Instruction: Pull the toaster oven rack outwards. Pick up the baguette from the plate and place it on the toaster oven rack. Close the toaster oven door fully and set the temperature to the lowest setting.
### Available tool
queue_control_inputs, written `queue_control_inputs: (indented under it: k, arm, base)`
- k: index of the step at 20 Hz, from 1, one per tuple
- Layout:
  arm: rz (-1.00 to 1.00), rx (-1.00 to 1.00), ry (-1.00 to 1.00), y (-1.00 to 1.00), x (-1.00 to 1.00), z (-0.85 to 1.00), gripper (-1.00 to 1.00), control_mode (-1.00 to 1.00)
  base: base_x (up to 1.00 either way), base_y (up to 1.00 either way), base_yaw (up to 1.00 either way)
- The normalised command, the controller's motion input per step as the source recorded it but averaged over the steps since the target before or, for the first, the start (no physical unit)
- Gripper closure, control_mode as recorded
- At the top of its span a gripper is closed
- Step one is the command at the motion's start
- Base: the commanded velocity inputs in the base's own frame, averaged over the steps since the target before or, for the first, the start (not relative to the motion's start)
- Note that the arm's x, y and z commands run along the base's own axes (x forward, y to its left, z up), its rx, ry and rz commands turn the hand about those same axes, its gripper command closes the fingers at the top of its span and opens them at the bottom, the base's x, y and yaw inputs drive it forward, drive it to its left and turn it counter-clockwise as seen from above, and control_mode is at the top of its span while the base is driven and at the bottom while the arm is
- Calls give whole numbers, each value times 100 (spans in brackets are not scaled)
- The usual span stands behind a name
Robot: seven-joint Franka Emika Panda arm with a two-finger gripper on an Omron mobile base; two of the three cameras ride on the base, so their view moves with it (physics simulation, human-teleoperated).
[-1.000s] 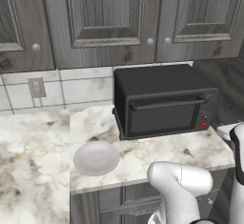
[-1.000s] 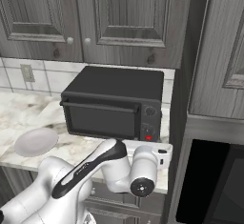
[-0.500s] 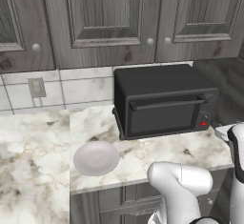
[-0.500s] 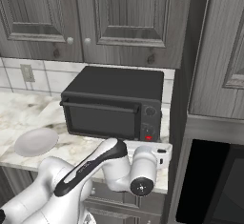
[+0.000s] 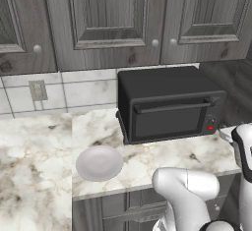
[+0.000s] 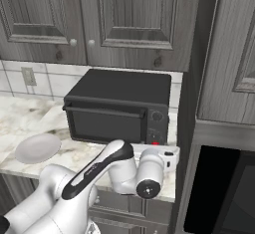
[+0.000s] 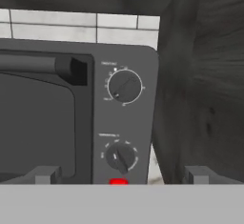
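Note:
The black toaster oven (image 5: pixel 170 104) stands on the marble counter against the tiled wall. Its toaster oven door (image 5: pixel 167 122) is shut, with the bar handle (image 5: pixel 170 108) along the top, so the toaster oven rack is hidden behind it. The white plate (image 5: pixel 99 162) lies left of the oven near the counter's front edge, and its face looks bare. The baguette is out of view. My gripper (image 7: pixel 121 176) is open and empty, held in front of the oven's control panel. It faces the upper knob (image 7: pixel 125 86) and the lower knob (image 7: pixel 121 157) without touching either.
A tall dark cabinet side (image 6: pixel 196 78) stands right beside the oven's panel. A built-in black oven (image 6: pixel 224 193) sits below to the right. Wall cabinets (image 5: pixel 113 18) hang overhead. The arm's wrist (image 6: pixel 149 174) hovers over the counter's front edge (image 5: pixel 147 186).

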Motion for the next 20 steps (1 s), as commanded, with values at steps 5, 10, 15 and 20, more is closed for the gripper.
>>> queue_control_inputs:
  k: [5,10,15,20]
  arm:
    - [0,0,0,0,15,0,-100,-100]
    - [0,-1,0,0,19,0,-100,-100]
    - [0,-1,0,0,15,0,-100,-100]
    - [0,-1,0,0,13,0,-100,-100]
  base:
    - [0,0,0]
    - [0,0,0]
    - [0,0,0]
    - [0,0,0]
